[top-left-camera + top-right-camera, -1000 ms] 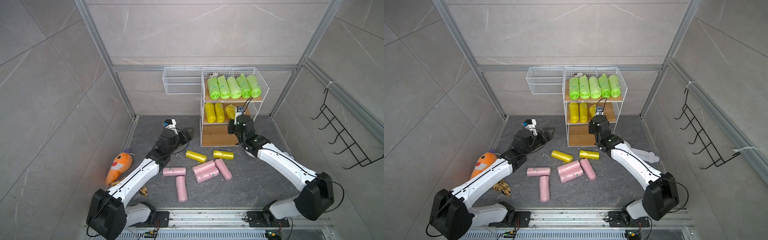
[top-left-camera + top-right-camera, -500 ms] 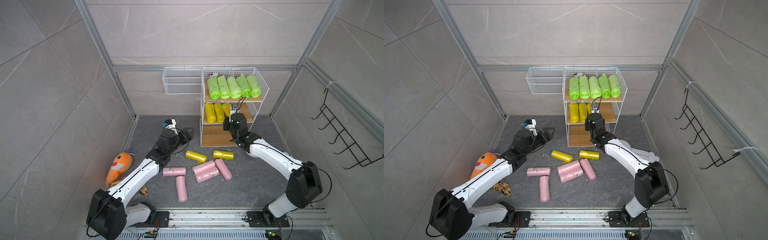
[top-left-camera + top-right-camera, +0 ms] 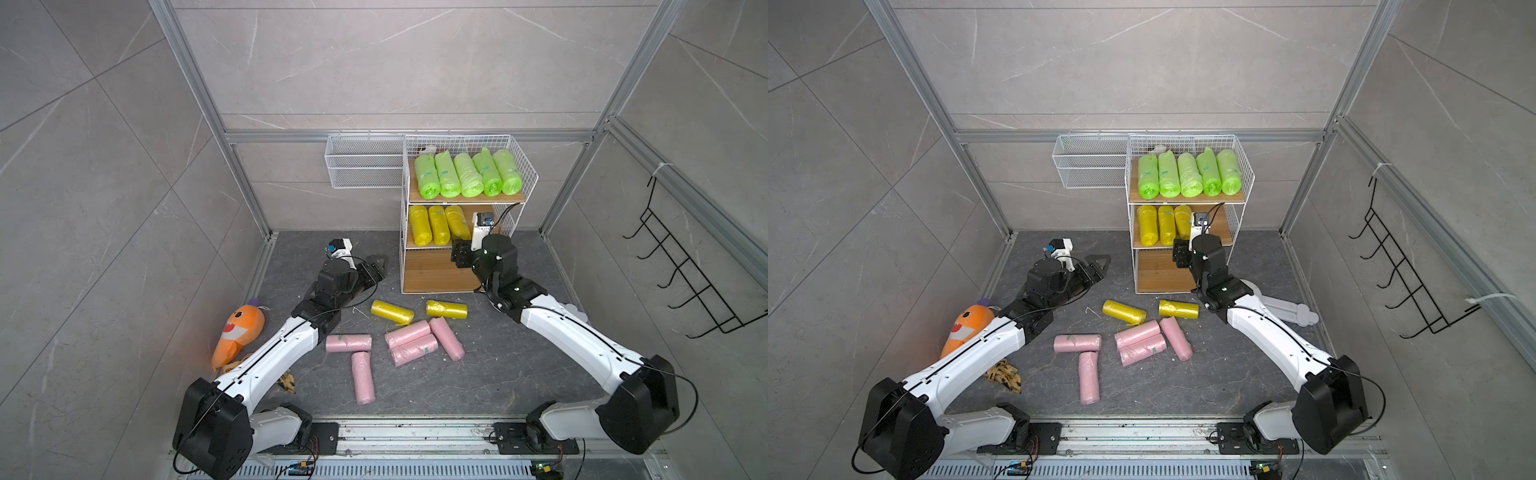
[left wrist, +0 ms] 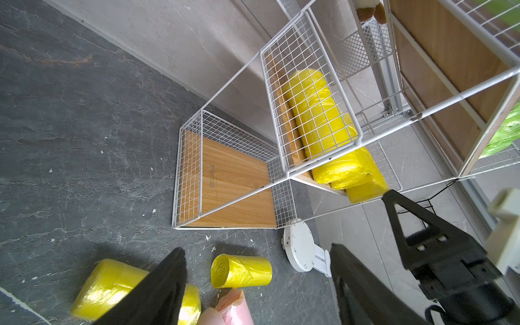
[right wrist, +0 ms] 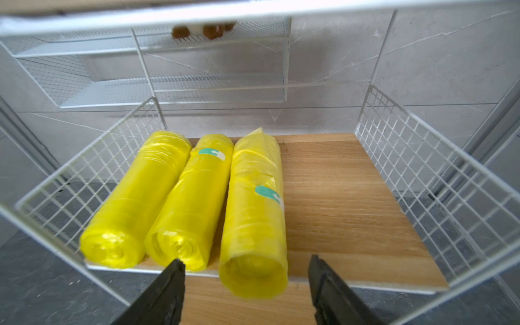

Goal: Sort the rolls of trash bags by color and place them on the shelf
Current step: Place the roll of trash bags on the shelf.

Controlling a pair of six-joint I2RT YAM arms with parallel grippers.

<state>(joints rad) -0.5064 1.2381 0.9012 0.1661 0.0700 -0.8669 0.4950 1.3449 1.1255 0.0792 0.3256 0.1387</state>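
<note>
The shelf (image 3: 528,170) stands at the back wall. Several lime green rolls (image 3: 467,174) fill its top tier. Three yellow rolls (image 3: 438,224) lie on the middle tier and its bottom board (image 3: 432,270) is bare. My right gripper (image 5: 245,260) is open at the middle tier's front. The rightmost yellow roll (image 5: 254,213) lies loose just ahead of its fingertips and overhangs the board's edge. On the floor lie two yellow rolls (image 3: 392,311) and several pink rolls (image 3: 414,350). My left gripper (image 3: 380,264) hovers open and holds nothing, left of the shelf.
An orange plush shark (image 3: 239,332) lies by the left wall, with a spotted scrap (image 3: 286,380) near the left arm. A white wire basket (image 3: 363,168) hangs left of the shelf. A black hook rack (image 3: 690,274) is on the right wall. A white plastic piece (image 3: 1287,311) lies right of the shelf.
My right gripper has opened and let go of the third yellow roll on the middle tier, and it has drawn back a little. The left arm has not moved.
</note>
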